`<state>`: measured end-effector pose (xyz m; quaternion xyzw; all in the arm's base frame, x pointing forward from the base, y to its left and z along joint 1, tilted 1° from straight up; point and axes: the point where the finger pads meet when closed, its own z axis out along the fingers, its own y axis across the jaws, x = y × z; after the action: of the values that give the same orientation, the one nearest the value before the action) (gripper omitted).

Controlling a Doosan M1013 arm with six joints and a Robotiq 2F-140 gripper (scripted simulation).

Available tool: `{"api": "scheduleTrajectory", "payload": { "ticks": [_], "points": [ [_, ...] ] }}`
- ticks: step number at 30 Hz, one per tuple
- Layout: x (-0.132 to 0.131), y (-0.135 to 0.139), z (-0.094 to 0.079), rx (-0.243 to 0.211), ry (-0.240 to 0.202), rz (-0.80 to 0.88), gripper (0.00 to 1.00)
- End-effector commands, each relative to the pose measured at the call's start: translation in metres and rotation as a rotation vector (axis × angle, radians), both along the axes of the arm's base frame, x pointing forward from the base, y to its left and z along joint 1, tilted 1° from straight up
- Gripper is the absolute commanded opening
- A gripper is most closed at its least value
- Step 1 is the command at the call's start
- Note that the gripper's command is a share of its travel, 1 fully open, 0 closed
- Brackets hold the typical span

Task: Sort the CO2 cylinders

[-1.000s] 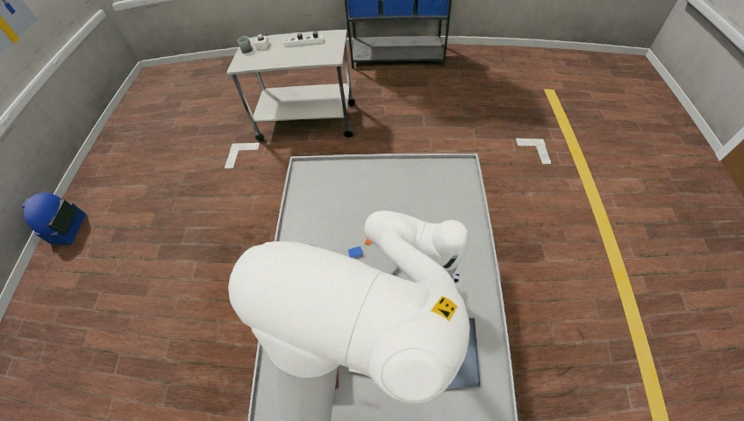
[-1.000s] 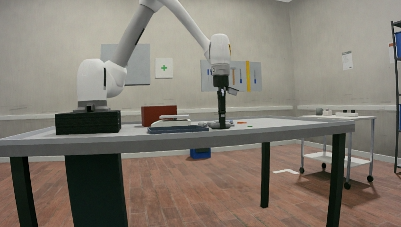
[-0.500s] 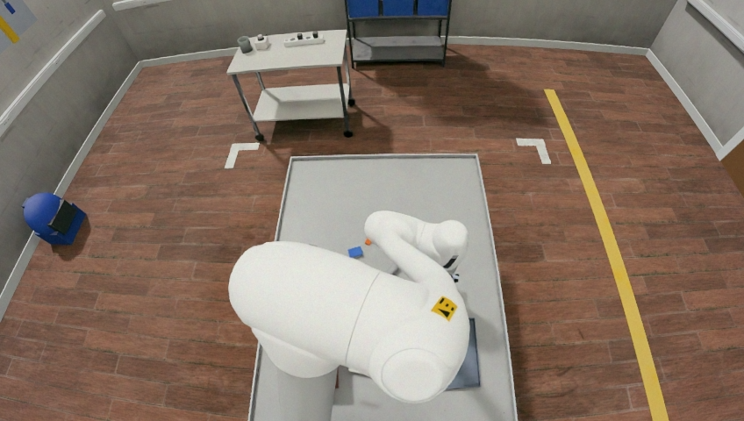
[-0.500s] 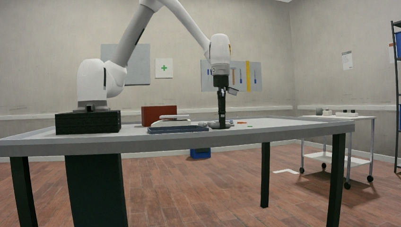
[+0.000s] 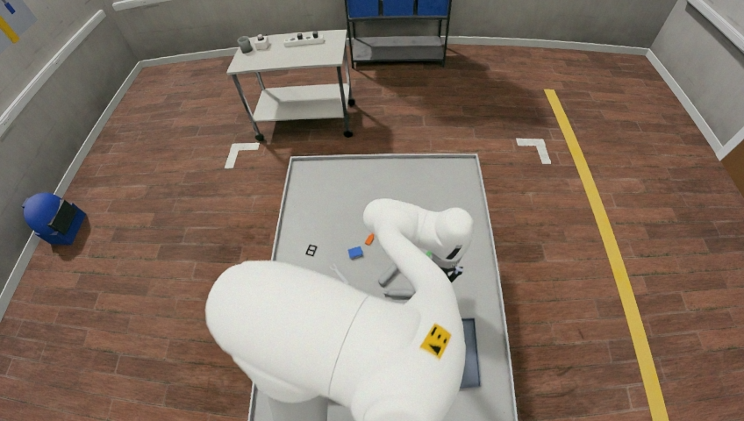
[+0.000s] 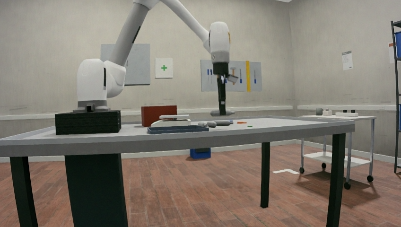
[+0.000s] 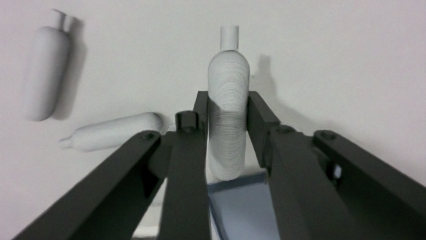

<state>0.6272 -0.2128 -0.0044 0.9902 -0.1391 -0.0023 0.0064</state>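
My gripper [image 7: 227, 107] [image 6: 222, 109] is shut on a grey CO2 cylinder [image 7: 228, 70] [image 6: 222, 113] and holds it level, a little above the table [image 6: 281, 125]. Two more grey cylinders [image 7: 45, 75] [image 7: 112, 131] lie flat on the table below; they also show in the exterior view [image 6: 222, 122] [image 6: 206, 124] and in the top view [image 5: 389, 274] [image 5: 399, 293]. The shallow blue tray [image 6: 177, 129] [image 5: 469, 354] [image 7: 245, 205] lies towards the robot's base. The white scale [image 6: 174, 121] stands behind the tray, and a red bin [image 6: 159, 112] stands behind the scale. In the top view the arm hides the held cylinder.
A blue block [image 5: 355, 252], an orange piece [image 5: 368, 239], a small green piece [image 6: 249, 126] and a small black frame [image 5: 311, 250] lie on the table. The arm's black base block [image 6: 87, 121] stands at the near end. A white cart [image 6: 337, 116] stands off to the side.
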Motion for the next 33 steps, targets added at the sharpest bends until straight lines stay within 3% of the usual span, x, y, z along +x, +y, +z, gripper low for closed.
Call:
{"api": "scheduleTrajectory", "payload": {
  "ticks": [1,3,8,12,26,29,33],
  "points": [
    [0.001,0.002,0.047,0.003,0.0,0.001,0.1],
    [0.001,0.002,0.047,0.003,0.0,0.001,0.1],
    [0.001,0.003,0.091,0.003,0.0,0.003,0.1],
    [0.001,0.003,0.107,0.003,0.0,0.003,0.1],
    [-0.005,0.009,0.105,0.006,0.008,0.029,0.1],
    [-0.015,0.028,0.108,0.005,0.003,0.158,0.1],
    [-0.052,0.079,0.111,0.007,0.005,0.459,0.1]
  ]
}}
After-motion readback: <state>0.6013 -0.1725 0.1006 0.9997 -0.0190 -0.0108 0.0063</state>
